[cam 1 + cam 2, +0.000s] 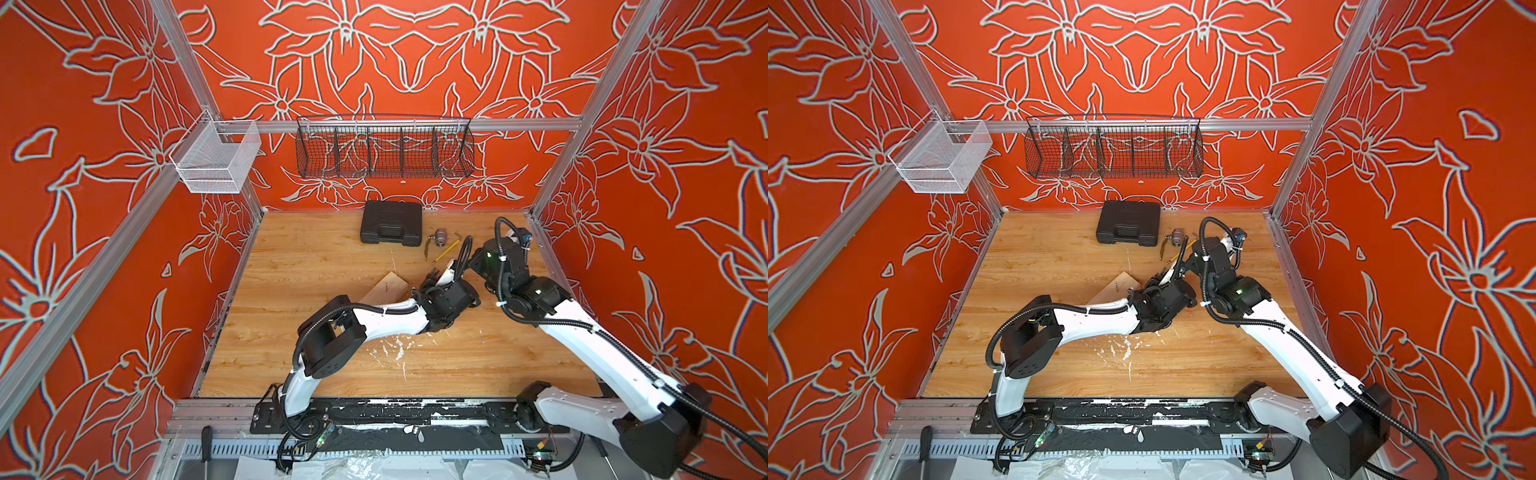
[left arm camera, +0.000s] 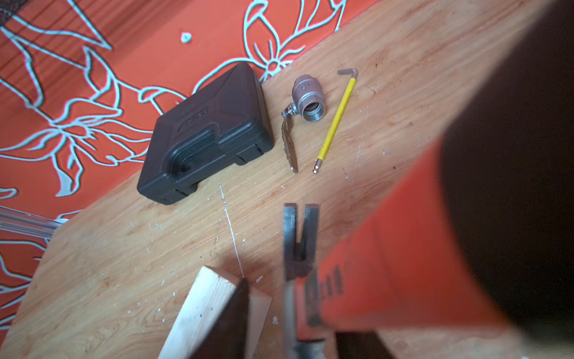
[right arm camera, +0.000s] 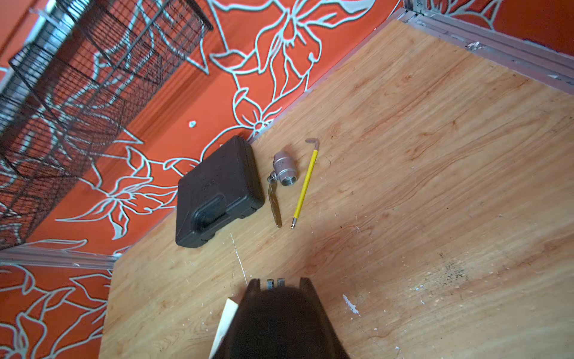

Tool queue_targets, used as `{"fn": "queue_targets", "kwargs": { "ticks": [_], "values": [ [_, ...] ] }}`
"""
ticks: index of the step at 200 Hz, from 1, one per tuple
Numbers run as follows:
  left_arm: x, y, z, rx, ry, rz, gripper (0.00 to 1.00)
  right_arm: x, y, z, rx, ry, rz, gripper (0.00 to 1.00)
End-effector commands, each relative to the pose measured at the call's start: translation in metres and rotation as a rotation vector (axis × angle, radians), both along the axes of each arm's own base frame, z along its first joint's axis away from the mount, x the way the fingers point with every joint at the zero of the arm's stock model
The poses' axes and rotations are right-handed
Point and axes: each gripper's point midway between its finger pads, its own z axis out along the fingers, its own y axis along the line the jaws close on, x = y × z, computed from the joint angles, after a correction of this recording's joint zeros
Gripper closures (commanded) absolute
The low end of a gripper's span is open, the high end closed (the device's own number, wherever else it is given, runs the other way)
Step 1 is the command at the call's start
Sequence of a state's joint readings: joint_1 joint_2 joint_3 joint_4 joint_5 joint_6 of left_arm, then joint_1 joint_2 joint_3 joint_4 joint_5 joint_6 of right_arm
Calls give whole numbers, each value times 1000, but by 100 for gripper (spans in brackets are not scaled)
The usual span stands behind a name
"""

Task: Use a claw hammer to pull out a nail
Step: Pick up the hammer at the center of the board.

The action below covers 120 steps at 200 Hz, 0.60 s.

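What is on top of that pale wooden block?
A small dark nail shows on the top face of the wooden block. The block's near end lies under the left arm, so whatever is there is hidden.

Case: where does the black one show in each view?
Top view: case by the back wall.
Top view: same place.
Left wrist: by the wall, past the hammer; case.
Right wrist: by the wall.
Shared landmark: the valve beside it.
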<state>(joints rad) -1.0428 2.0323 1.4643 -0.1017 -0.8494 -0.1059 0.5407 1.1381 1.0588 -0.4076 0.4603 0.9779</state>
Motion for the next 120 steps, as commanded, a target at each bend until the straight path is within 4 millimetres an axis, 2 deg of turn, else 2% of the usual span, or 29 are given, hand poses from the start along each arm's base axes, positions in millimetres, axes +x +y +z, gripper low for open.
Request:
{"fn": "queue_targets", "kwargs": {
  "ticks": [1,31,54,95,109,120],
  "values": [
    [-8,5,5,-40,12,24,44,8,-2,20,-5,-82,-40,100],
    [-9,13,4,-72,24,41,28,13,0,13,-38,-81,-35,100],
    [-14,12,3,-101,48,7,22,17,3,12,-65,-100,-18,100],
    [-33,25,14,-141,55,-75,18,27,14,17,-158,-134,73,100],
    [-43,26,22,-156,51,-152,18,31,25,24,-204,-156,146,100],
    [-51,29,21,-153,63,-220,18,34,34,27,-229,-170,211,100]
  ]
}}
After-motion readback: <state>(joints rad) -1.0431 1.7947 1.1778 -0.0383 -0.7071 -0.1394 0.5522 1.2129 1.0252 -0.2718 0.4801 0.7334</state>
